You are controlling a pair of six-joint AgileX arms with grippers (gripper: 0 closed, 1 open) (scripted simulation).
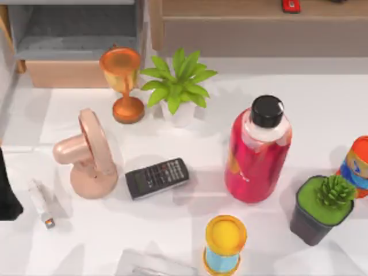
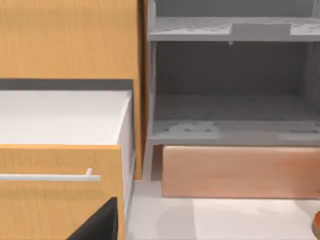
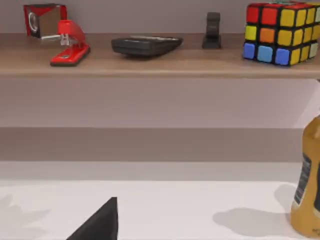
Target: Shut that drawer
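In the left wrist view the drawer (image 2: 60, 195) stands pulled out of a tall wooden cabinet (image 2: 70, 40). It has a light wood front, a thin white bar handle (image 2: 50, 176) and a white inside (image 2: 60, 117). A dark part of my left gripper (image 2: 97, 225) shows just before the drawer front, below the handle's end. In the top view my left arm (image 1: 7, 192) is at the table's left edge. A dark part of my right gripper (image 3: 97, 225) shows over the white table, facing a wooden shelf.
A grey open shelf unit (image 1: 75, 34) stands at the back left beside the drawer. On the table are an orange goblet (image 1: 122, 80), a leafy plant (image 1: 178, 86), a pink fan (image 1: 89, 152), a calculator (image 1: 156, 177), a red bottle (image 1: 259, 152), a potted cactus (image 1: 322, 207) and a yellow-topped can (image 1: 225, 241).
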